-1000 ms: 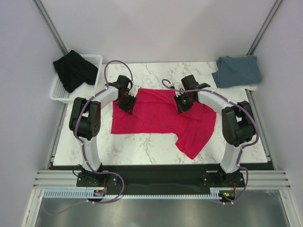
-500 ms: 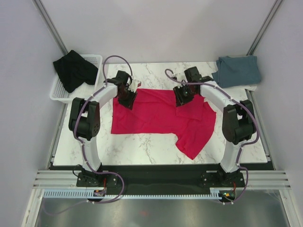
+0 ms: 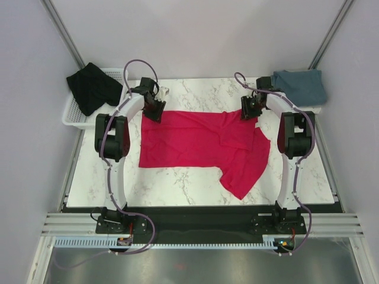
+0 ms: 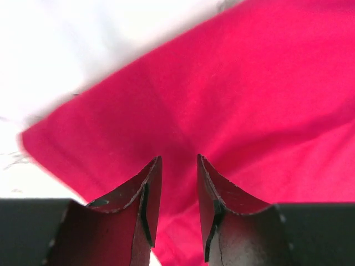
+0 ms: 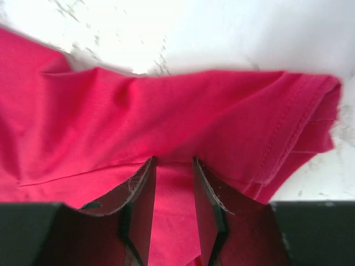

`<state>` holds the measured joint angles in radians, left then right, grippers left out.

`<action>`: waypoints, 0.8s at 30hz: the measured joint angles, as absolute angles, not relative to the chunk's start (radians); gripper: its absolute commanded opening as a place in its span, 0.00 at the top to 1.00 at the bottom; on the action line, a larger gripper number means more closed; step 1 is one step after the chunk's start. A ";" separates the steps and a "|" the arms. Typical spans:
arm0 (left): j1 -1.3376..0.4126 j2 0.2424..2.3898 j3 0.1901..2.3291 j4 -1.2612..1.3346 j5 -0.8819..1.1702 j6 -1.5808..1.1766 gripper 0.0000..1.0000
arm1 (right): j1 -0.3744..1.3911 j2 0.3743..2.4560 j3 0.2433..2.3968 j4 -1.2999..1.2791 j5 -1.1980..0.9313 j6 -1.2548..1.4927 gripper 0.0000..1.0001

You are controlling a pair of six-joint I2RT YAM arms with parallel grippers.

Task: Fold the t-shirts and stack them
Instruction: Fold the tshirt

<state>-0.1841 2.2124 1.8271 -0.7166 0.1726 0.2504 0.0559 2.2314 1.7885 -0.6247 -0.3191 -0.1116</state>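
The left gripper [image 3: 155, 110] and right gripper [image 3: 249, 112] are each hovering over the red shirt [image 3: 195, 145] with part-open jaws at its eleven and one o'clock corners.

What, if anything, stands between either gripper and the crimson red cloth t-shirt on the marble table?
Nothing visible does. The left gripper and right gripper each hover part open near the far edge of the crimson red cloth t-shirt.
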 measured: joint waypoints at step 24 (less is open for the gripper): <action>-0.141 2.496 2.223 -0.808 0.103 0.249 0.54 | 0.015 2.418 2.037 -0.591 -0.220 -0.083 0.49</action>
<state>-0.1413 2.4958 2.2230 -0.8082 0.1028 0.2485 0.0151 2.4184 2.0373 -0.5911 -0.2199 -0.0830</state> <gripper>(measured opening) 0.457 0.510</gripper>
